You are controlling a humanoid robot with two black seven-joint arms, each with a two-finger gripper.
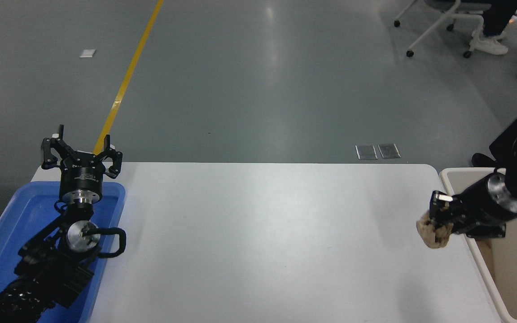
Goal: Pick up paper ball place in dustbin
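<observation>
Paper ball [433, 231]: one. Tan, crumpled; pinched at its top by the right end effector [438, 220] and carried clear of the white counter [263, 233], near the counter's right edge and just left of the dustbin's rim. Judged to be held this way for a short sideways carry over the rim before release.

Right end effector: one. Fingers pressed onto the wad, arm entering from the right edge above the bin.

Dustbin [453, 188]: one. Cream-beige, deep walls, standing beside the counter's right end; only its left part shows. Placement suits a short transfer. No ball visible in the part of its interior that shows.

Left end effector [81, 154]: one. Fingers spread, holding nothing, parked at lower left above the tray.

Blue tray [11, 224]: one. Shallow, at the counter's left end, well apart from the ball; plays no evident part in this step.

Counter: one.
</observation>
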